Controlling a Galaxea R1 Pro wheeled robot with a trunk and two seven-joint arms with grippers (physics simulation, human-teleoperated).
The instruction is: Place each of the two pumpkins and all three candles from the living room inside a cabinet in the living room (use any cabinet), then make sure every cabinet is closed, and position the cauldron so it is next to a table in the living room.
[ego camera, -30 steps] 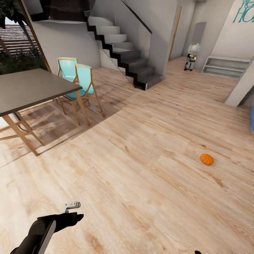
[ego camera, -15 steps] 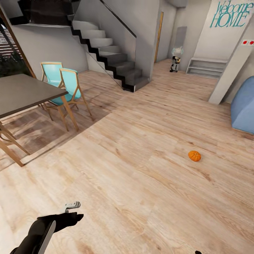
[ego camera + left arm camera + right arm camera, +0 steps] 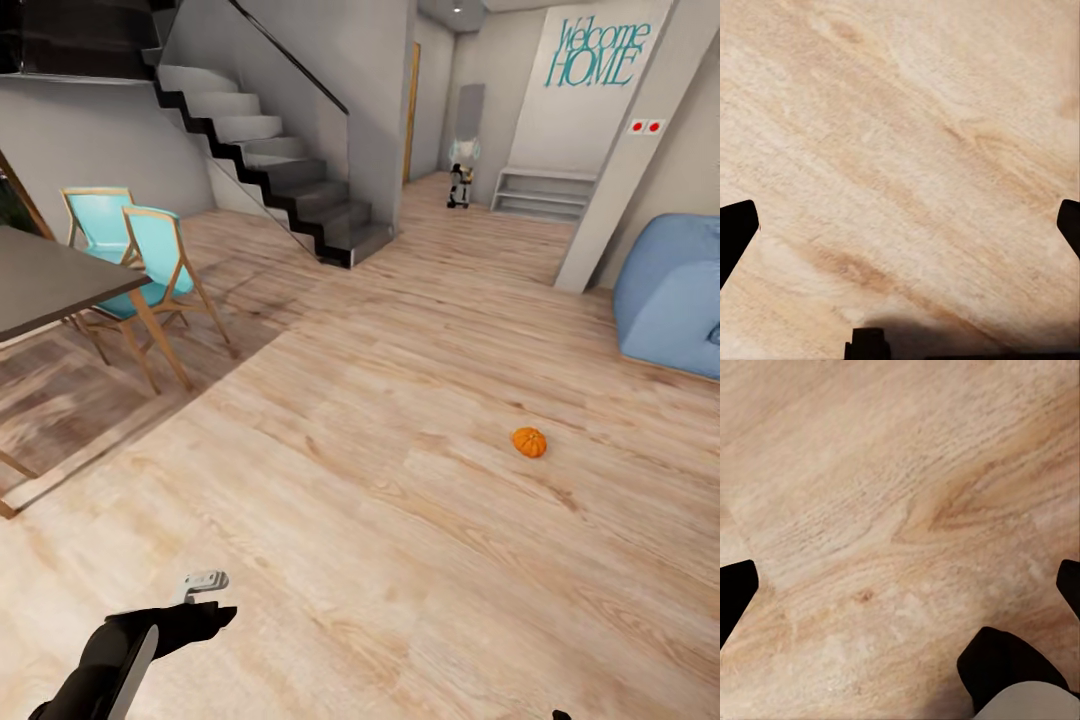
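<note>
You're on the way to a pumpkin [image 3: 529, 441] — nothing held
It sits on bare floor [image 3: 380, 520], ahead and right; drive closer, then reach — both grippers [image 3: 900, 225] [image 3: 900, 585] spread

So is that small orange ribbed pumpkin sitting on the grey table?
No, the small orange ribbed pumpkin lies on the wooden floor.

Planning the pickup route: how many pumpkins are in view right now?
1. The pumpkin lies on the wood floor, ahead and right, short of the blue sofa. A second one may be out of frame.
</note>
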